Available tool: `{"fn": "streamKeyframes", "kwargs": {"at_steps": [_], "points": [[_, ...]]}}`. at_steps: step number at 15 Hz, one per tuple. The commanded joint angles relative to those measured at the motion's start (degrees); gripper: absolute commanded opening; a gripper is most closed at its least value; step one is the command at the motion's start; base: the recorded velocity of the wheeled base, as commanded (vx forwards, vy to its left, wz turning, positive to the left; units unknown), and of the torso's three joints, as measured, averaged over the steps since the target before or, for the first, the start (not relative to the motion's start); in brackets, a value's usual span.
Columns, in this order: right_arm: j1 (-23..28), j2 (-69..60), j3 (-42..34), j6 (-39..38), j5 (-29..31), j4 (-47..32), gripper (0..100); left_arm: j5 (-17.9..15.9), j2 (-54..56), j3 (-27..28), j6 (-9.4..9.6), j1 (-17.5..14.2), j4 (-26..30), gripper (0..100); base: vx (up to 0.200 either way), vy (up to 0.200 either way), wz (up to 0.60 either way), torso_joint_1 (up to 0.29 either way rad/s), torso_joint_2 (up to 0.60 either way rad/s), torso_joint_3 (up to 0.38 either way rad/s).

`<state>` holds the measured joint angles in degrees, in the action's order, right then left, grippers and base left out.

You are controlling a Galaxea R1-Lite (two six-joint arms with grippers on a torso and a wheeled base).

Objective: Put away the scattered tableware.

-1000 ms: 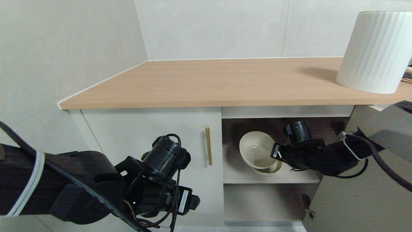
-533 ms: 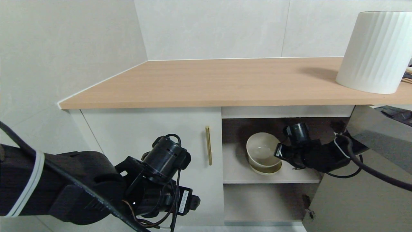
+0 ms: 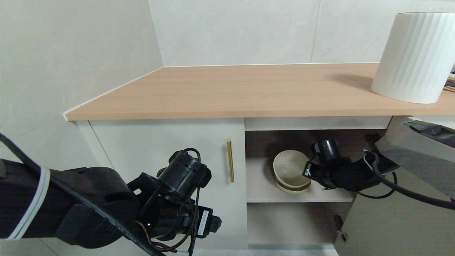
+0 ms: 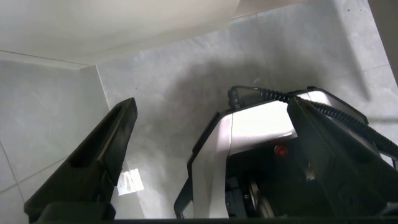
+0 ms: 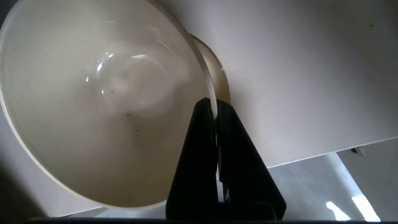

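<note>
Cream bowl [image 3: 288, 168]: tilted atop a second bowl [image 3: 298, 188], upper cabinet shelf [image 3: 261, 192].
Right tool [image 5: 216, 112]: pinching the cream bowl's right rim.
Left tool [image 4: 208, 124]: spread, near left.

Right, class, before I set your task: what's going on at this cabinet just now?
The right end effector is inside the open cabinet, shut on the rim of a cream bowl. The bowl sits a little tilted on another dish on the upper shelf, not yet released. The left end effector hangs open and empty, its arm low before the closed left door. A white ribbed container stands on the wooden counter.
</note>
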<state>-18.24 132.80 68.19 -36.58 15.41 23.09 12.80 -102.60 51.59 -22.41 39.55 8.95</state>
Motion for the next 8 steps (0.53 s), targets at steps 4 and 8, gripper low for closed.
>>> {"fn": "streamKeyframes", "kwargs": {"at_steps": [4, 8], "points": [[0.13, 0.35, 0.01, 0.11, 0.15, -0.06, 0, 0.03, -0.15, 0.0, -0.01, 0.0, 0.02, 100, 0.0, 0.0, 0.0, 0.0, 0.0, 0.0], [0.13, 0.53, 0.01, 0.11, 0.15, -0.06, 0, 0.03, -0.15, 0.0, -0.01, 0.0, 0.02, 100, 0.0, 0.0, 0.0, 0.0, 0.0, 0.0]]}}
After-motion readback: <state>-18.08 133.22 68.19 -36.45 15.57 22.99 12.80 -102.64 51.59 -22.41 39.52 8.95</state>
